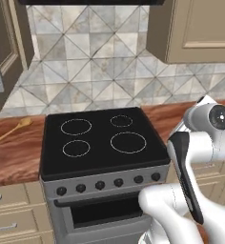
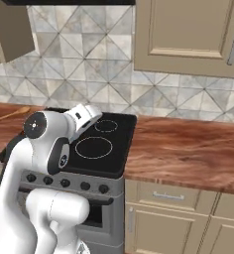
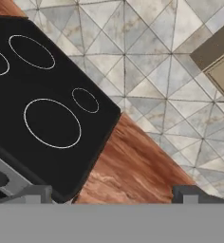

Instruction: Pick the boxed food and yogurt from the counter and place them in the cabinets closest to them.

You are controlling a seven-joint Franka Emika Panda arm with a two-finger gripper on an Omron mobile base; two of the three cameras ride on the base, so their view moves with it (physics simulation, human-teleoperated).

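Observation:
The boxed food and the yogurt are out of view. The reddish-brown counter runs on both sides of a black stove. Beige upper cabinets hang with doors shut above the counter to the right of the stove, and a corner of one cabinet enters the hand view. My gripper is open, with nothing between its fingertips. It points at the bare counter strip beside the stove's right edge. My white hand hovers over the stove's right side.
The black stove top has knobs along its front. A wooden spoon lies on the counter left of the stove. A tiled backsplash rises behind, and beige drawers sit below the counter.

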